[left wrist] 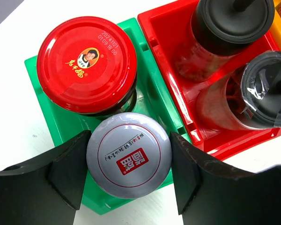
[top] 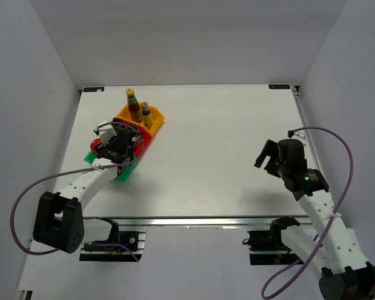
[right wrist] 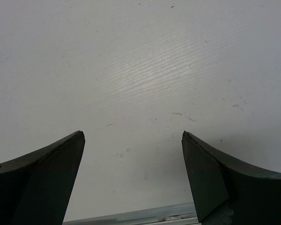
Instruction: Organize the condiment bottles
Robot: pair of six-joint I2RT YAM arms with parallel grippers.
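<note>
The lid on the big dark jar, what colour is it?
Red lid, clearest in left wrist view.

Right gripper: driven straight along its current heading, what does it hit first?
Likely the bare table; the right gripper is open and nothing else shows beyond its fingers, though depth is unclear.

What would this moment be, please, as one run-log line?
left end effector: shut on silver-lidded jar in green tray, beside red-capped jar | right end effector: open, empty, above table
</note>
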